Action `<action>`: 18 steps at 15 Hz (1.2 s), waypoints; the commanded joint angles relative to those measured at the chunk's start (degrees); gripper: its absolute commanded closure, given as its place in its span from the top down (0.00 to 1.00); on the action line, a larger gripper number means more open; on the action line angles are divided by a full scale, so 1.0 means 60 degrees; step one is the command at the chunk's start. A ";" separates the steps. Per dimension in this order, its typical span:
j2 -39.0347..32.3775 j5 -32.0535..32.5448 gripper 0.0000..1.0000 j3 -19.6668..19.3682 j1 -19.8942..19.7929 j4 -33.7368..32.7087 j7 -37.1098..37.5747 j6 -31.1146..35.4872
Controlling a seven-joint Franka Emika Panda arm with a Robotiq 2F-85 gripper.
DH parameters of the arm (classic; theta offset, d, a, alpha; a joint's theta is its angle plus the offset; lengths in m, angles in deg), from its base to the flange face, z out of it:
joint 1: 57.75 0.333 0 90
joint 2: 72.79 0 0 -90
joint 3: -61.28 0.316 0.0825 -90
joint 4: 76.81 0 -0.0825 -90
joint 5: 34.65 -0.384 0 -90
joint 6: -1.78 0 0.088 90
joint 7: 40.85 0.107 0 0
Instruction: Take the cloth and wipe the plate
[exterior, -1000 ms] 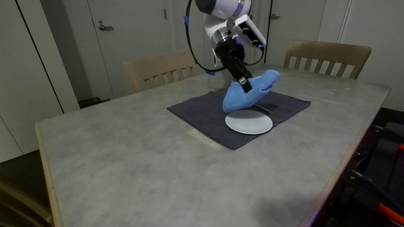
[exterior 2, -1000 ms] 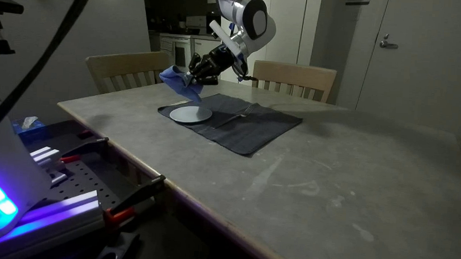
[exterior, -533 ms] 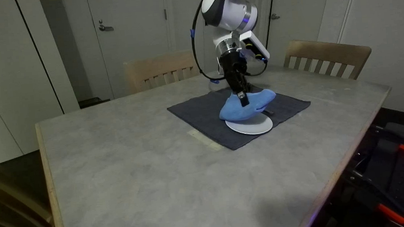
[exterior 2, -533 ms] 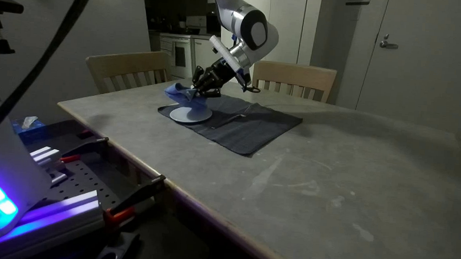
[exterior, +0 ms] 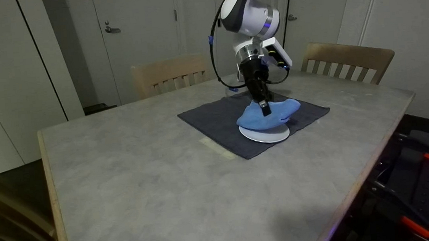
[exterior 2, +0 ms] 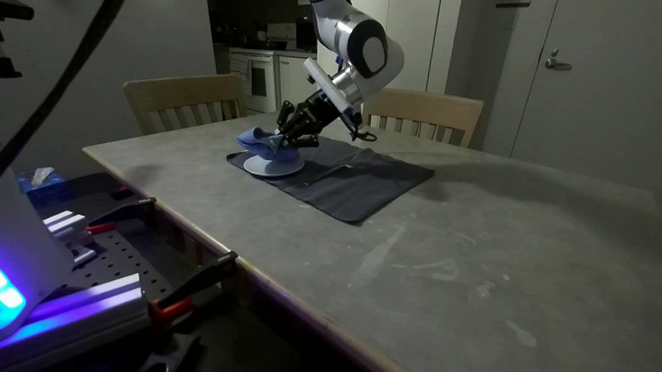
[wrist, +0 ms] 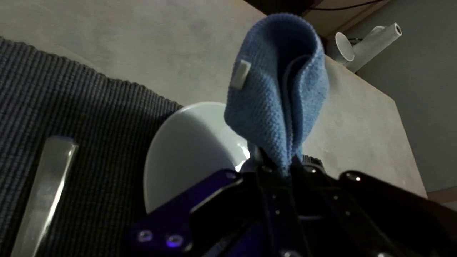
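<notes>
My gripper [exterior: 265,110] is shut on the light-blue cloth [exterior: 252,118], which bunches up between the fingers in the wrist view [wrist: 264,107]. The cloth hangs low over the round white plate [exterior: 265,136] and hides its back part in an exterior view. In an exterior view the cloth [exterior 2: 259,142] meets the plate [exterior 2: 272,167] at its lower edge. I cannot tell whether it presses on the plate or hovers just above. The plate also shows below the cloth in the wrist view [wrist: 178,160], partly in shadow.
The plate lies near a corner of the dark grey mat [exterior 2: 365,190]. A metal fork [exterior 2: 332,172] lies on the mat beside the plate; its handle shows in the wrist view [wrist: 46,196]. Wooden chairs [exterior: 172,74] stand at the table's edges [exterior: 126,162].
My gripper has come down with the cloth, from above the plate to right over its surface. In the last half second it has sunk slightly and shifted a little sideways. The plate has not moved.
</notes>
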 commanded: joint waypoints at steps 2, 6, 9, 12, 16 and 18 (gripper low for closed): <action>0.0201 0.0273 0.02 -0.0061 -0.0081 0.0267 -0.0044 -0.1031; 0.0296 0.0259 0.02 -0.0365 -0.0099 0.0513 0.0515 -0.1516; 0.0422 0.0238 0.02 -0.0650 -0.0094 0.0794 0.0855 -0.1102; 0.0416 0.0148 0.02 -0.0608 -0.0169 0.0793 0.0570 -0.1060; 0.0194 0.0181 0.02 -0.0326 -0.0100 0.0516 0.0291 -0.1644; 0.0080 0.0157 0.02 -0.0163 -0.0022 0.0408 0.0245 -0.1871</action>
